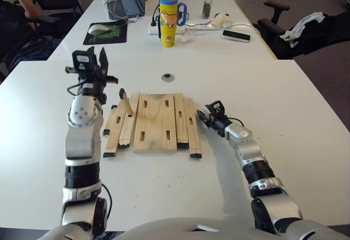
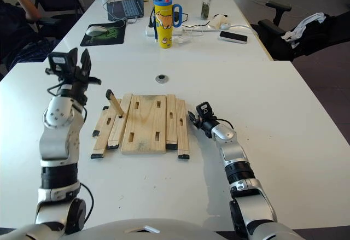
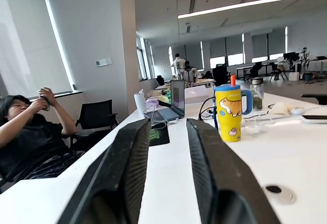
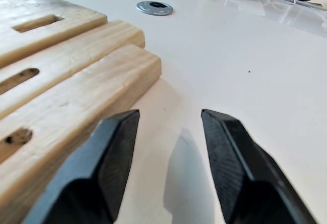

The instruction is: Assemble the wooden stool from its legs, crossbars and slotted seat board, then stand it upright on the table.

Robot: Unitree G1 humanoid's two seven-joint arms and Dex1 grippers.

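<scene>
From the head, the seat board [image 1: 156, 122] lies flat on the white bench [image 1: 284, 120], slots up, with two legs lying alongside it on each side. The right claw [image 1: 205, 115] sits low over the bench, just beside the outer leg [image 1: 192, 128] on its own side. Its fingers are spread and hold nothing. The left claw [image 1: 94, 59] is raised well above the bench and points up and away, parted and empty. The wood lies below it, toward the right claw. A short stick [image 1: 126, 103] stands tilted from the inner leg [image 1: 127, 124] on the left claw's side. It seems to sit in a slot there, though the view is too small to be sure. Beyond both claws a round metal cap [image 1: 167, 77] is set in the bench. Farther off are a yellow cup [image 1: 168, 20], a laptop [image 1: 127, 2] and a phone [image 1: 236, 35].

At the left wrist, the left claw [image 3: 167, 132] shows two dark fingers with a clear gap and nothing between them. Ahead of it, past the fingers, stand the yellow cup [image 3: 230, 109] and the laptop [image 3: 173, 99]. The metal cap [image 3: 276, 191] lies nearer, off to one side.

At the right wrist, the right claw [image 4: 168, 122] is spread over bare bench, with only its own shadow in the gap. The outer leg [image 4: 87, 91] lies just beside one finger, and the other pieces lie beyond it. The metal cap [image 4: 154, 7] is ahead of the claw.
</scene>
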